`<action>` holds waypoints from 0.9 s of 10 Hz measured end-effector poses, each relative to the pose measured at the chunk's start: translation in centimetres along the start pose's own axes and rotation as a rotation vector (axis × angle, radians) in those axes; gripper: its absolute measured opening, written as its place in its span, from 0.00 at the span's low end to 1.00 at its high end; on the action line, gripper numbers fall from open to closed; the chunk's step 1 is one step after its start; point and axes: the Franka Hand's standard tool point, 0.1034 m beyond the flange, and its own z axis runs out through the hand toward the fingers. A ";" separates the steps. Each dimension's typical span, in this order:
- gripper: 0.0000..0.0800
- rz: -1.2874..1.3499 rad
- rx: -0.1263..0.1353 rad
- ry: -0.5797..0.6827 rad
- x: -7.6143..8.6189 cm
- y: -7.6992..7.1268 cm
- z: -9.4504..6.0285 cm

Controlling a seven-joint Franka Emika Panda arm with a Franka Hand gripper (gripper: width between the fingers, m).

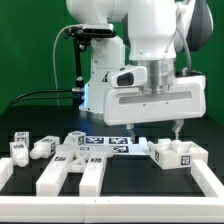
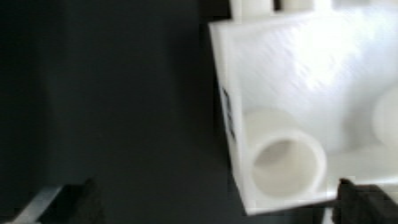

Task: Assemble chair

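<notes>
While low over the table (image 1: 130, 185), arm (image 1: 150, 40) upright, claw (image 1: 159, 130) spread wide, seemingly above a chair piece (image 1: 172, 154).

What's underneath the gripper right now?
A white chair piece bearing a round shape, blurred, lies on the black table below the open gripper, nearer one fingertip. It hides the table beneath it, and part of it runs out of the wrist view.
</notes>
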 end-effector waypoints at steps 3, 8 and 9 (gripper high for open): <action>0.81 -0.085 -0.024 0.024 -0.5 -1.2 0.8; 0.81 -0.271 -0.049 -0.005 -2.4 -1.5 4.2; 0.81 -0.255 -0.051 0.001 -2.4 -0.8 4.3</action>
